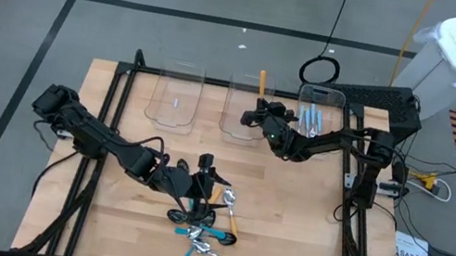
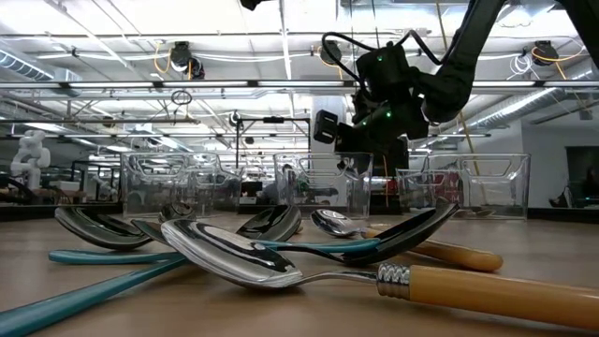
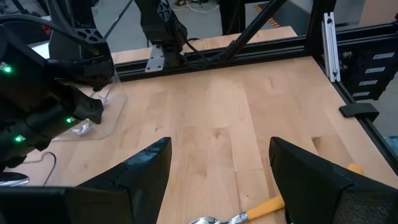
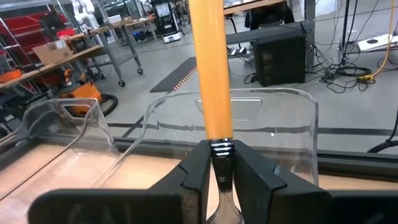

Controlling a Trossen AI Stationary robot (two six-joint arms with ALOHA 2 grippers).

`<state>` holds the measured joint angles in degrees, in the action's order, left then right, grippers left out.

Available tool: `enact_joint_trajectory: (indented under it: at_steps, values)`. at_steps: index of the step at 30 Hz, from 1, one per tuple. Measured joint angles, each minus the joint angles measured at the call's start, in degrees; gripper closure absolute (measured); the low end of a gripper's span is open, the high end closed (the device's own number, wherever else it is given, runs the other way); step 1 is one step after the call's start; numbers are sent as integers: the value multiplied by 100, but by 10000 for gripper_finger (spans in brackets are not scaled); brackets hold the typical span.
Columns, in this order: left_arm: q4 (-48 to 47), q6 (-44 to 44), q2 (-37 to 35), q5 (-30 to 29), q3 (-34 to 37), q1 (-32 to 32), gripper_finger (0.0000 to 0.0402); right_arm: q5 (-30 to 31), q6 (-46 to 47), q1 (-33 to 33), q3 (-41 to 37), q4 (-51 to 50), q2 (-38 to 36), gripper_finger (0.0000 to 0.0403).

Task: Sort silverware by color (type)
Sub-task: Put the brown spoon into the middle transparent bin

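Note:
My right gripper (image 1: 260,115) hovers over the middle clear bin (image 1: 232,129) at the table's far side, shut on an orange-handled spoon (image 1: 261,82) with a silver bowl. The right bin (image 1: 334,100) holds light-blue-handled spoons (image 1: 312,119). The remaining silverware lies in a tangled pile (image 1: 205,230) near the front edge: teal, light-blue and orange handles, seen close up in the low view (image 2: 281,257). My left gripper (image 1: 207,181) hangs open just beyond that pile, its fingers (image 3: 149,168) wide apart with nothing between them. My right gripper pinches the spoon's thin silver neck (image 4: 221,163) between its two fingers, just below the ringed collar where the orange handle (image 4: 211,68) begins. The handle sticks out past the fingertips and the bowl (image 4: 221,214) lies back between the fingers. The spoon is lifted clear, above the middle bin.
The left clear bin (image 1: 175,100) stands beside the middle one. A black frame (image 1: 111,98) borders the wooden table on both sides. Bare wood (image 3: 249,112) lies between the pile and the bins. One orange-handled spoon (image 3: 264,208) rests just under my left gripper.

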<state>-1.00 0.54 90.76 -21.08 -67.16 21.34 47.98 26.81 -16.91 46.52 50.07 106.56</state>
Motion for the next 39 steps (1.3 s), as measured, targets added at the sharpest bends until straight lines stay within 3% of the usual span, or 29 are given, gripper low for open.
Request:
enact_joint_trajectory:
  at_steps: [27, 39]
  values:
    - [-6, -4, 0, 0, 0, 0, 133, 18, 338, -39, 2, -555, 0, 345]
    - [-8, -4, 0, 0, 0, 0, 133, 16, 396, -42, 2, -669, 0, 292]
